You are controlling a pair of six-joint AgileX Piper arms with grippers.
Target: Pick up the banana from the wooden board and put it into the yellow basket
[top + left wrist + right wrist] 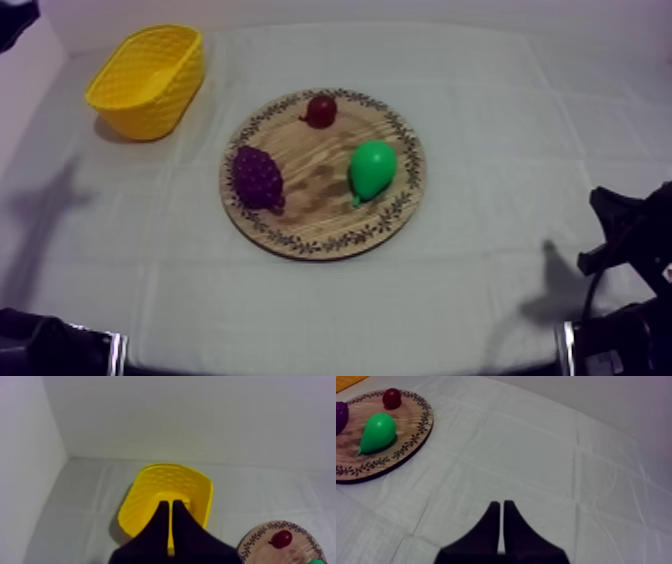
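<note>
Left pincer (pixel 169 505), closed to a narrow wedge, faces the yellow basket (pixel 145 491) at twelve o'clock, right pincer (pixel 501 503) equally narrow with the wooden board (pixel 406 431) at ten o'clock bearing pear (pixel 378 432), bunch of grapes (pixel 257 178) and small red fruit (pixel 391 398); where the banana lies, I cannot tell.

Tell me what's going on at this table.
Nothing is being handled at this moment. The left gripper, shut on nothing, faces the yellow basket; the right gripper, also shut on nothing, hangs above bare cloth beside the wooden board. The board carries three toy fruits: grapes, a pear and a small red fruit.
</note>
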